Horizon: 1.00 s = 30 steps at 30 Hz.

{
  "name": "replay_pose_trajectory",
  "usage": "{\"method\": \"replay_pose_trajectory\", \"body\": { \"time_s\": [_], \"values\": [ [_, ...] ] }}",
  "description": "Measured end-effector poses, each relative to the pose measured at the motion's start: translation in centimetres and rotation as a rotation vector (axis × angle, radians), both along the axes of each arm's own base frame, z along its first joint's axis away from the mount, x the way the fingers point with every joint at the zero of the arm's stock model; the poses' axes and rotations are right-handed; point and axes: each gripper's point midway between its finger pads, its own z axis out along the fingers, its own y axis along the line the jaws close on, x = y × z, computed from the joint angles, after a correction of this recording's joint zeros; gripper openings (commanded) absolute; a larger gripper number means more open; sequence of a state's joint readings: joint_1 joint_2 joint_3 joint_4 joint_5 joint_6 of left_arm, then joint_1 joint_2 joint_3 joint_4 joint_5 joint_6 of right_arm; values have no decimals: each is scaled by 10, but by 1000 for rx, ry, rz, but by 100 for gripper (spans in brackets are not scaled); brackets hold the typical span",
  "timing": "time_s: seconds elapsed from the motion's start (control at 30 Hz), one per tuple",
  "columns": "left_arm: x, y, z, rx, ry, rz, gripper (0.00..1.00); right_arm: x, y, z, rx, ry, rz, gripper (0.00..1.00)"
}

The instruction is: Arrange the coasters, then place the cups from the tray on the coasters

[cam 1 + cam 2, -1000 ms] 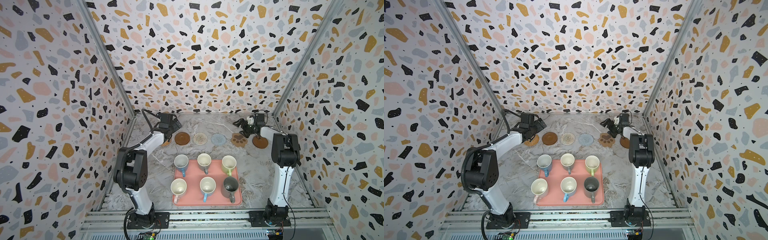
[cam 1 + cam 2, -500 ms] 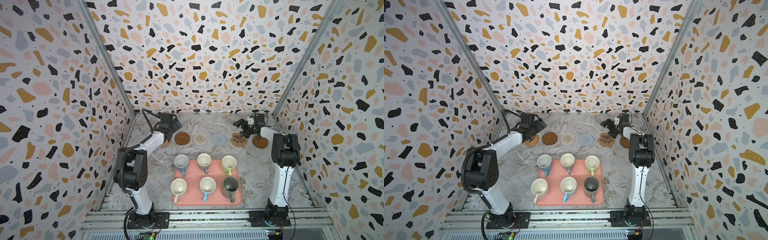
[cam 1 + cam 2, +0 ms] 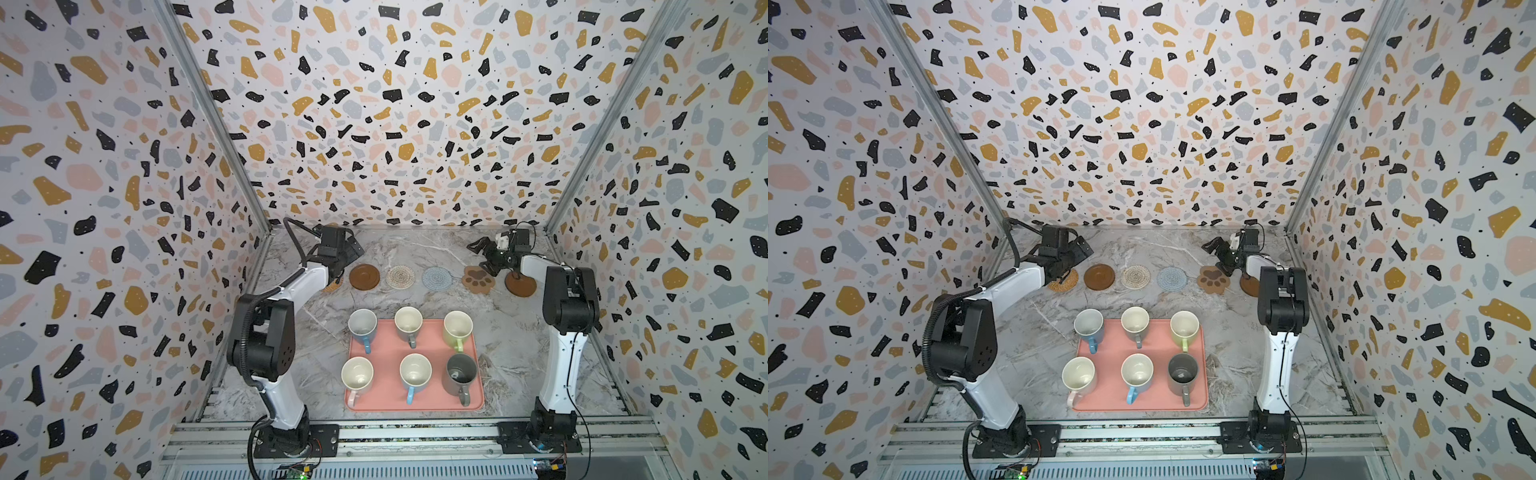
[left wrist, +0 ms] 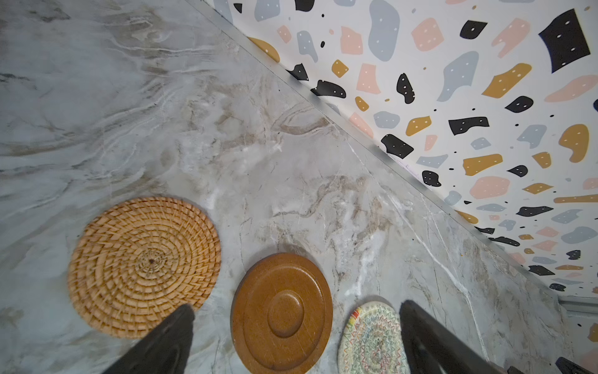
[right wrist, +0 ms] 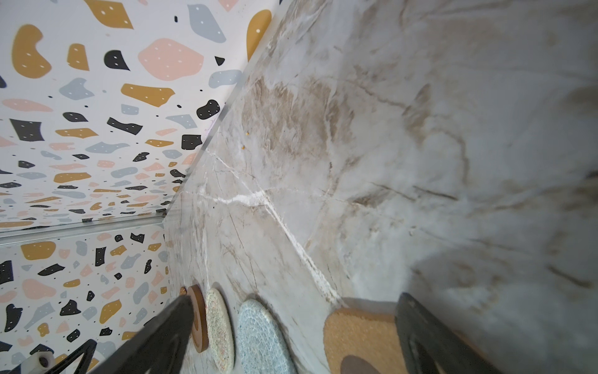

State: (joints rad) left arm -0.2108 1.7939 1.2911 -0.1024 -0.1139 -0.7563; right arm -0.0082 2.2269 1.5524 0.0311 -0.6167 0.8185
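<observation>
While the left gripper [image 3: 350, 250] and right gripper [image 3: 482, 255] hover open and empty over the coasters [image 3: 400, 276], with the cups [image 3: 408, 322] in front of them on the tray [image 3: 385, 351], a low pull-back might drag one coaster out of line.

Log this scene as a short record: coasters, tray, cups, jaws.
back row, left to right: orange mat, brown disc, beige mat, blue mat, paw, end disc
tray: pink, in front of the row, holds all six cups
far three: blue cup, grey cup, green cup
near three: pink cup, light-blue cup, dark cup
cups on coasters: none
left jaws: open, empty, above the orange mat's end
right jaws: open, empty, above the paw's end
</observation>
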Motion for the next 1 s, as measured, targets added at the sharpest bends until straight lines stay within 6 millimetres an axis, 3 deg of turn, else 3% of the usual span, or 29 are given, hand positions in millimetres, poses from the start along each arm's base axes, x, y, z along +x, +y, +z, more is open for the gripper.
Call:
{"method": "replay_pose_trajectory", "body": {
  "time_s": [1.0],
  "values": [
    [0, 0, 0, 0, 0, 0, 100, -4, 1, -1, -9, 8, 11, 99]
  ]
}}
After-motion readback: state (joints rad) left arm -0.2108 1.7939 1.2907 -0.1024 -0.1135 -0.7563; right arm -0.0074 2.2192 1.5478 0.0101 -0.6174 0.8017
